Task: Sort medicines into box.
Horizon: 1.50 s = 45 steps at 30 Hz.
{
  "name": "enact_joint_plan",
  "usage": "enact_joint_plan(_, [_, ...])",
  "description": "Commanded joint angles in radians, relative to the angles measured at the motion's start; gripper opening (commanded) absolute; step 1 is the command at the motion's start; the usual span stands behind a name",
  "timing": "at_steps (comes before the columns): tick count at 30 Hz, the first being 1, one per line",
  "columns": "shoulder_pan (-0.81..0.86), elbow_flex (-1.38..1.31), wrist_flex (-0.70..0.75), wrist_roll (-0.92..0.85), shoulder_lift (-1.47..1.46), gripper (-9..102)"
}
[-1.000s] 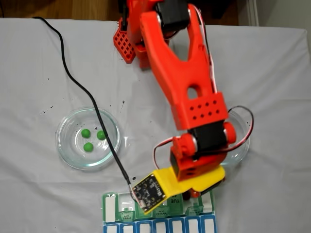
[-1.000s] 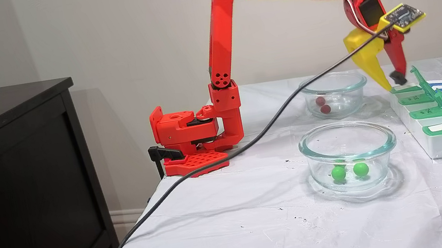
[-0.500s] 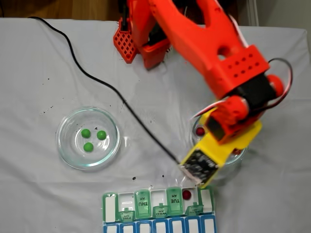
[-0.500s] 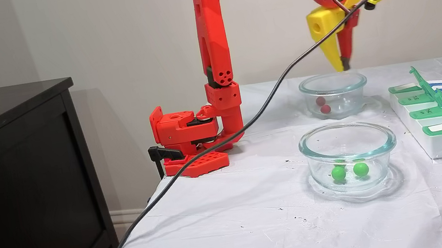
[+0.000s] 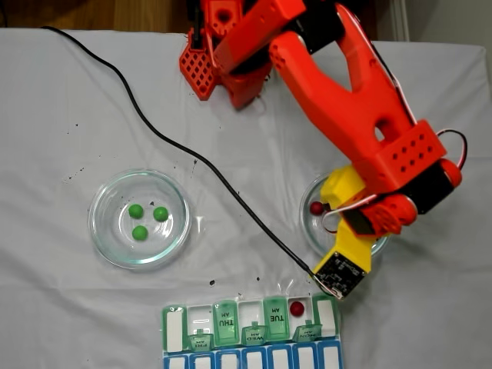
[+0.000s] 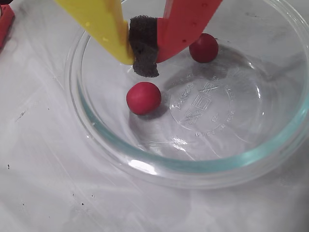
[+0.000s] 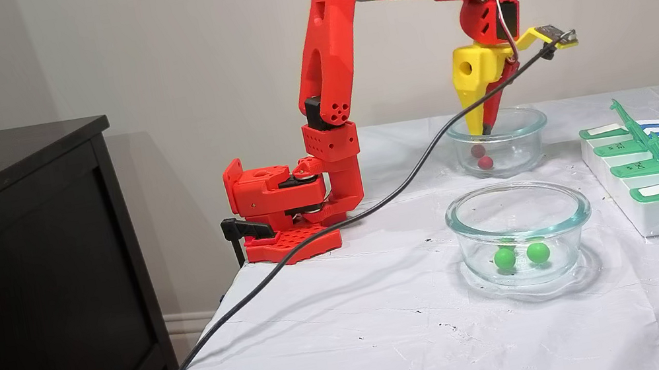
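On the worktop [image 5: 69,100] in a fixed view, one glass dish [image 5: 103,240] sits at the left with three pills [image 5: 145,221] inside. A second dish [image 5: 306,224] lies to its right, under the arm [image 5: 346,100], with the tool [image 6: 143,53] lowered between two pills [image 6: 143,98]. The pill box [image 5: 250,338] lies along the bottom edge, one pill [image 5: 297,308] in a compartment.

Red pills [image 6: 143,98], green pills [image 5: 145,221], yellow-and-red claw [image 6: 144,54], green-lidded white box [image 5: 250,336] with blue row.
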Motion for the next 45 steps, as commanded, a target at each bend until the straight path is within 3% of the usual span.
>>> enact_joint_plan(1, [0.005, -0.095, 0.009, -0.029, 0.025, 0])
enact_joint_plan(4, [0.014, -0.109, 0.021, -0.034, -0.002, 2])
enact_joint_plan(7, [0.021, -0.101, 0.018, -0.049, -0.011, 16])
enact_joint_plan(18, [0.043, -0.091, 0.021, -0.087, 0.0, 16])
enact_joint_plan(27, [0.034, 0.029, -0.081, -0.094, 0.04, 14])
enact_joint_plan(45, [0.003, 0.074, -0.087, -0.072, 0.057, 16])
